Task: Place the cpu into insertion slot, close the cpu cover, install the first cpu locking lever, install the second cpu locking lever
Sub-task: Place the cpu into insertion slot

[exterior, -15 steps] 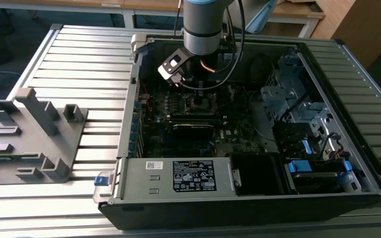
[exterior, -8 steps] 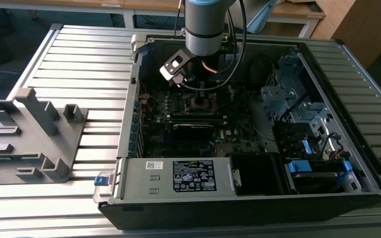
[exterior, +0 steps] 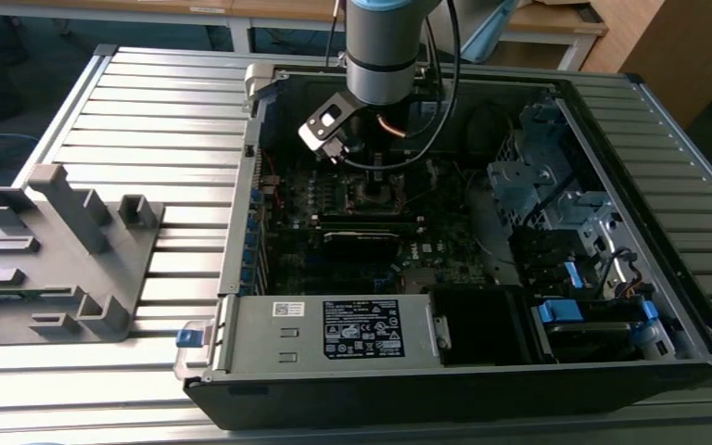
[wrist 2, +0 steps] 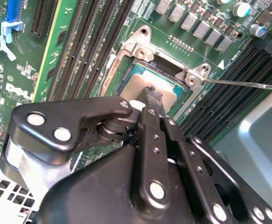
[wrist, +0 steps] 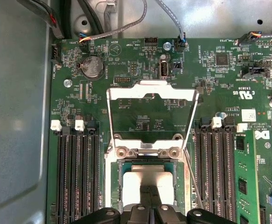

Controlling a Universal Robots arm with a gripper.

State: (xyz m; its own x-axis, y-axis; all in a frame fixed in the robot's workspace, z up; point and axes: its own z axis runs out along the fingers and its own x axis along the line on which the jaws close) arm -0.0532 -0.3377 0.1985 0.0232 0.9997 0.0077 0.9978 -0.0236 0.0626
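Observation:
The cpu (wrist: 136, 179), a flat square with a dull grey top, lies in the insertion slot (wrist: 115, 186) on the green motherboard; it also shows in the second wrist view (wrist 2: 139, 84). My gripper (wrist 2: 152, 94) reaches down into the open computer case (exterior: 378, 176). Its black fingers are shut together, with the tips at the cpu's top (wrist: 148, 190). The cpu cover (wrist: 126, 89), a shiny silver frame with an open window, stands swung open away from the slot, hinged at its edge. A thin metal locking lever (wrist 2: 247, 85) sticks out beside the slot, raised (wrist: 194, 182).
Black memory slots (wrist: 77, 177) flank the socket on both sides. Cables (wrist: 126, 23) run along the case wall. Inside the case are a drive cage (exterior: 541, 176) and a silver box (exterior: 331, 329). A grey fixture (exterior: 59, 250) stands on the table at the exterior view's left.

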